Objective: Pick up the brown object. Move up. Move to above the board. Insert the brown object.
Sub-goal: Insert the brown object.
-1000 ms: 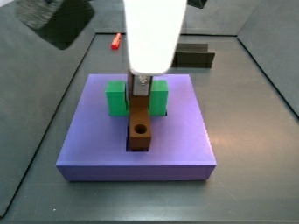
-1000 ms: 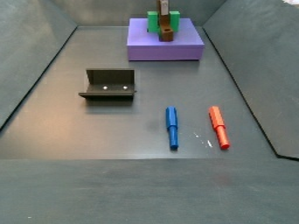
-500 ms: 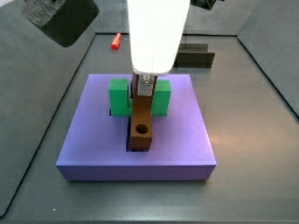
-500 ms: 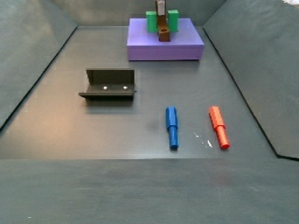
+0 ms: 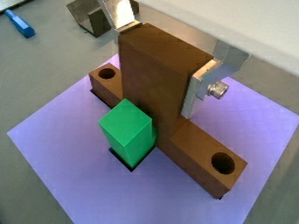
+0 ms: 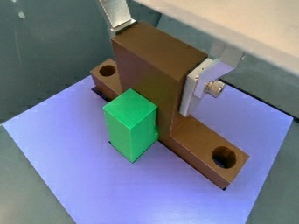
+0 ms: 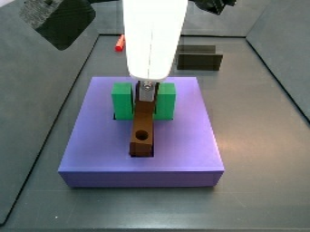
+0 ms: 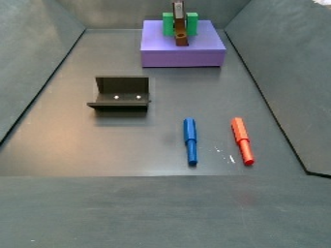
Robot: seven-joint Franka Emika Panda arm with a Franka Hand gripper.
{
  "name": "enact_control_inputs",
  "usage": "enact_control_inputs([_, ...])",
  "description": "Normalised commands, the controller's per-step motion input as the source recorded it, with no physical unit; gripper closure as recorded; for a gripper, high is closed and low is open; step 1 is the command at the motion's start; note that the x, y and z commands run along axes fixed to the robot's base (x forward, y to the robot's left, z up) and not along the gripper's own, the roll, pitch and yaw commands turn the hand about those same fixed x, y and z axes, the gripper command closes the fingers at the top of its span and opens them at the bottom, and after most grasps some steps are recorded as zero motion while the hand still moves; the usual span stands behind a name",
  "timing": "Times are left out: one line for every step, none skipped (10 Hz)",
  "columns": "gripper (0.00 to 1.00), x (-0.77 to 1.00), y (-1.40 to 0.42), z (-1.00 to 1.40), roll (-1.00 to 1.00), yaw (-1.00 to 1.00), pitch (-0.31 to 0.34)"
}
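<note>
While not yet fully seated in the board's (image 7: 141,145) groove, the bar (image 7: 143,134) is clenched upright.
End effector (image 5: 158,59) pinches its stiff, dark brown upright block; green block (image 5: 126,129) at 9 o'clock.

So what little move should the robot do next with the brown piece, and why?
Probably ease straight down a little more. The gripper is shut on the brown object, which lies along the board groove between the green block arms, though it is not yet fully seated.
</note>
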Motion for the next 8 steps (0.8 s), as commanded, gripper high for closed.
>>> enact_control_inputs([1.0,0.06,-0.01,-0.2,0.0,0.0,-0.053])
enact_control_inputs([1.0,0.0,0.0,-0.15,-0.02,0.0,-0.061])
enact_control_inputs([1.0,0.0,0.0,-0.12,-0.12,0.0,-0.081])
enact_control_inputs([1.0,0.0,0.0,-0.3,-0.06,0.0,-0.23])
enact_control_inputs([1.0,-0.07,0.0,-0.25,0.0,0.0,-0.329])
enact_control_inputs([1.0,-0.14,0.0,-0.21,0.02,0.0,-0.419])
enact_control_inputs([1.0,-0.17,0.0,-0.3,0.12,0.0,-0.449])
enact_control_inputs([1.0,-0.18,0.0,-0.33,0.12,0.0,-0.437])
